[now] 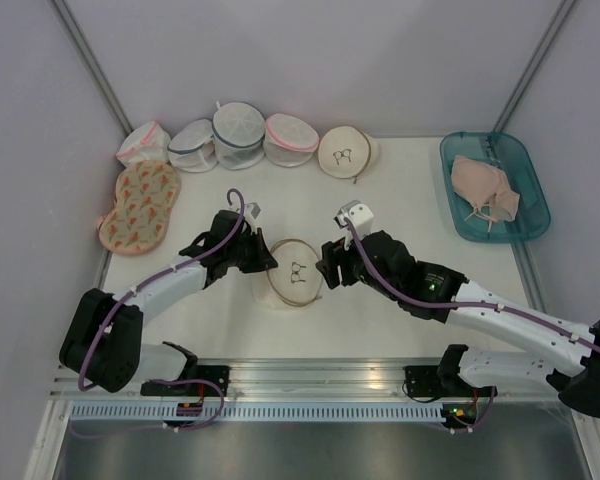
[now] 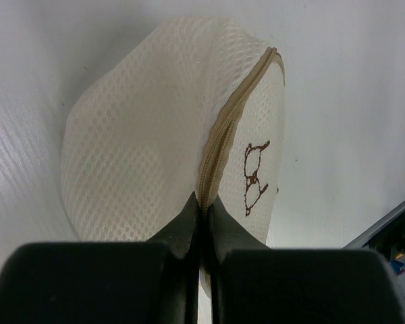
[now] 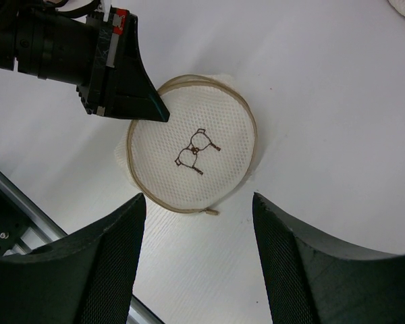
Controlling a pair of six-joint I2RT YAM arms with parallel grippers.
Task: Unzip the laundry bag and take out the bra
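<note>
The laundry bag (image 1: 296, 272) is a round cream mesh dome with a dark brown bra outline and a tan zip rim, lying at the table's middle. My left gripper (image 1: 271, 262) is shut on the zip rim (image 2: 223, 135) at the bag's left edge; in the left wrist view its tips (image 2: 203, 201) pinch the tan band. My right gripper (image 1: 325, 270) hovers open just right of the bag. In the right wrist view the bag (image 3: 189, 152) and its zip pull (image 3: 211, 212) lie beyond the wide-set fingers (image 3: 197, 202). A peach-pink bra (image 1: 485, 190) lies in the teal tray. The bag's inside is hidden.
The teal tray (image 1: 525, 165) stands at the back right. Along the back wall are several white mesh bags (image 1: 240, 135) and a second cream bag (image 1: 345, 152). A flat orange-patterned bag (image 1: 138, 205) lies at the left. A metal rail (image 1: 310, 375) runs along the near edge.
</note>
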